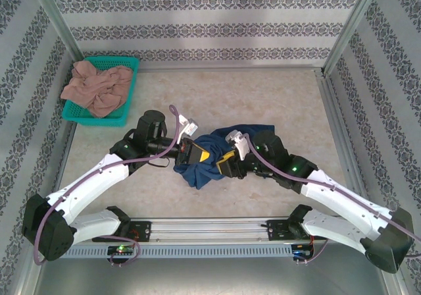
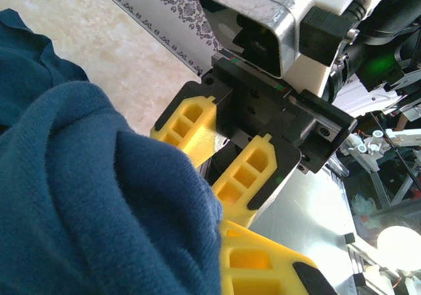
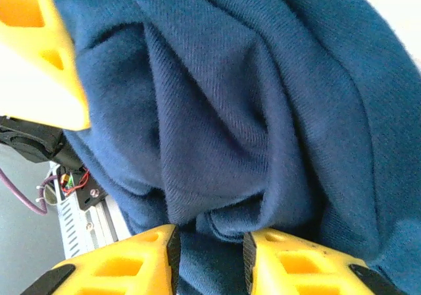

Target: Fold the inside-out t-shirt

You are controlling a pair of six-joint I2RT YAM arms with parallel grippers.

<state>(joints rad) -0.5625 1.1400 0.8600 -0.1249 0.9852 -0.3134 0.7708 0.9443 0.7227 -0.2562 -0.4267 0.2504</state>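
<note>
At the middle of the overhead frame, bunched into a dark navy bundle held up above the pale table [image 1: 263, 91]: the inside-out t-shirt [image 1: 197, 172], wedged between the two arms. Coming in from the lower left, the left gripper [image 1: 200, 155], clamped tight on a wad of the blue cloth at the bundle's left side. In the left wrist view, thick folds piled over the lower left of the frame, hard against one of its yellow fingers [image 2: 263, 262] at the bottom edge. Coming in from the lower right, the right gripper [image 1: 223, 162], tips touching the bundle's right side, just beside the left one. Jaws set narrowly apart, with a rolled fold of cloth lying across the gap at the bottom centre of the right wrist view; cannot tell whether pinched or merely resting there. No print to be made out on the visible cloth, only deep creases. Well apart, in the upper left of the overhead frame, a teal basket [image 1: 112, 59] with a pinkish-tan garment [image 1: 97, 87] heaped inside and spilling over its left rim.
</note>
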